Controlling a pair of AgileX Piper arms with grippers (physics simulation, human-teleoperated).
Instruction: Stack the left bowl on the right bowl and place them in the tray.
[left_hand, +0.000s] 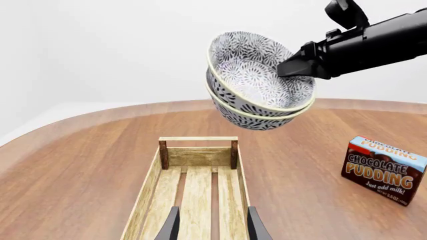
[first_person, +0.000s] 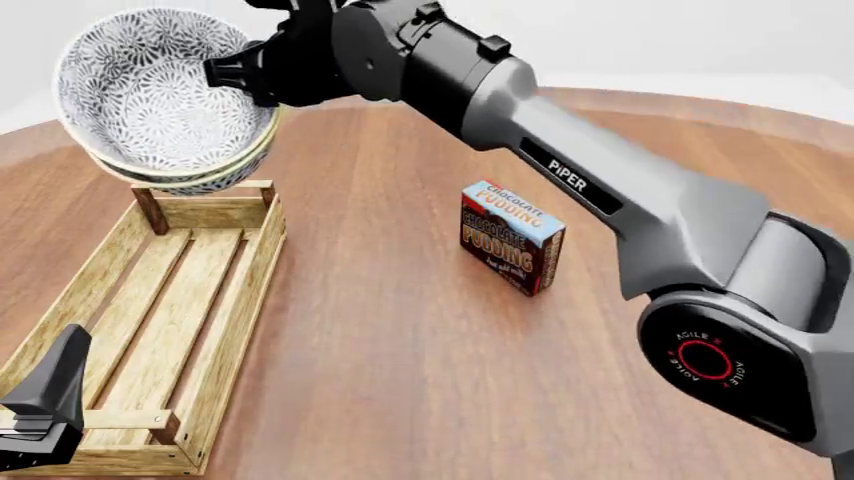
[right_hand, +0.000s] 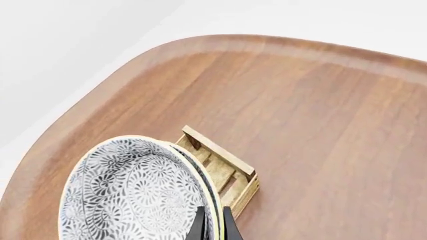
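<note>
Two white bowls with grey-blue flowers are nested in one stack, the upper bowl (first_person: 160, 90) inside the lower bowl (first_person: 200, 182). By look I cannot tell the left bowl from the right bowl. My right gripper (first_person: 247, 70) is shut on the stack's rim and holds it tilted in the air above the far end of the tray (first_person: 247, 300). The right wrist view shows the stack (right_hand: 133, 195) pinched at its rim by the right gripper (right_hand: 213, 225). My left gripper (left_hand: 213, 227) is open, low over the tray's near end (left_hand: 200, 156), below the bowls (left_hand: 257, 75).
A chocolate pudding box (first_person: 511, 235) stands upright on the wooden table to the right of the tray, also seen as the box (left_hand: 383, 170) in the left wrist view. The right arm (first_person: 601, 200) stretches diagonally across the table above it.
</note>
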